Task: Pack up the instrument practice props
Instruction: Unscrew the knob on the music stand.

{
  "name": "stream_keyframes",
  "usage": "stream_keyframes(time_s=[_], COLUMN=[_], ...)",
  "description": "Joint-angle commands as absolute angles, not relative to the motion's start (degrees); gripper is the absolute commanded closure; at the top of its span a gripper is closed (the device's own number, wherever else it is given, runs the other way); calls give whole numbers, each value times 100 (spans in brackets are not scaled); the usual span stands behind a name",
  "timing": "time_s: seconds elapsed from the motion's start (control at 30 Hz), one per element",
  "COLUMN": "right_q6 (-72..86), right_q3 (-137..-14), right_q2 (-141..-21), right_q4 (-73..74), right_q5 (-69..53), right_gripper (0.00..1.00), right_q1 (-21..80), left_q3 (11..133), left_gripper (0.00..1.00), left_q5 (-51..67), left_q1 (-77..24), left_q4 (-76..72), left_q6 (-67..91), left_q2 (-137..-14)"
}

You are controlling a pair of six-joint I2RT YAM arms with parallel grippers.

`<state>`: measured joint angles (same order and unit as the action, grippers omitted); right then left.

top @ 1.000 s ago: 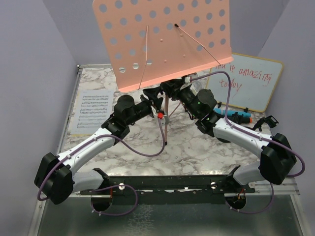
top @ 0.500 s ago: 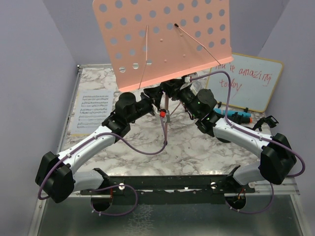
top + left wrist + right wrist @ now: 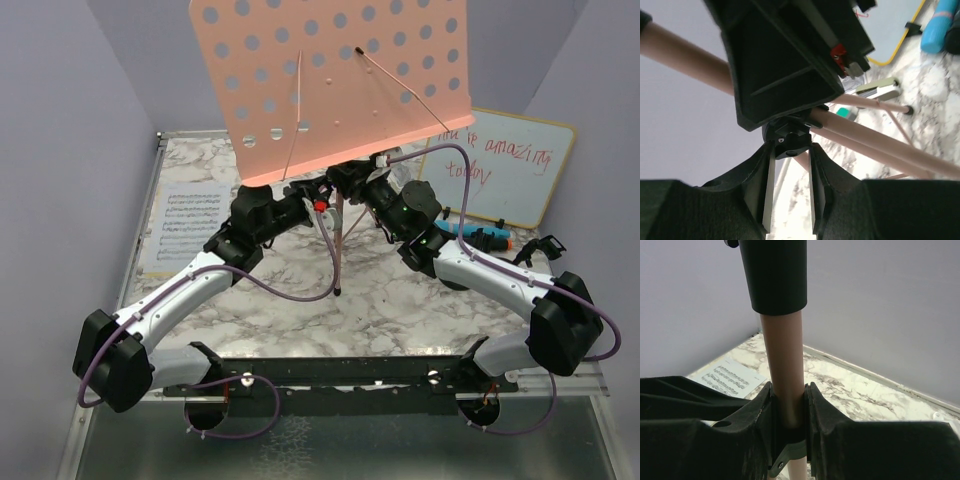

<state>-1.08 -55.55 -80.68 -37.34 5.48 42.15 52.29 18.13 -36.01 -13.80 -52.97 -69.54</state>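
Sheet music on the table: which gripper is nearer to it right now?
Left. The left gripper is at the stand's knob, right of the page; the right gripper clamps the pole just past it, farther right.

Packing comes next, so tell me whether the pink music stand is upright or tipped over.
Upright: the pink music stand stands on spread legs, its pole clamped by the right end effector.

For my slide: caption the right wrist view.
Right gripper shut on the pink music rack pole; sheet music behind.
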Motion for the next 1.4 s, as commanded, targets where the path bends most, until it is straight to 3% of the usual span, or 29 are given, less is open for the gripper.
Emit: stream_keyframes(time_s=[0.0,0.23,1.03,1.37], right_q6=[-212,-178,-108,-88], right_q3=[-5457,-5460,-5512,-5541], right_q2=[-8034,-8042,-8091,-8092], right_q4=[-2795,-2751,-2647,-2589], right_q5=[748,729,702,679], right_gripper=[100,100,100,100], right_q1=[4122,4122,4122,4122], left_q3=[5181,4934,4801,4280], left_gripper=[83,83,100,100], left_q5=[2032,2216,1348,943], left_q1=[-3463,-3421,-3391,-3236], left_q4=[-1380,-1934,-2574,-2746], left_q6=[-3542,-1492,4435,7557], left_q2=[-6908,-6958,-7531,-7339])
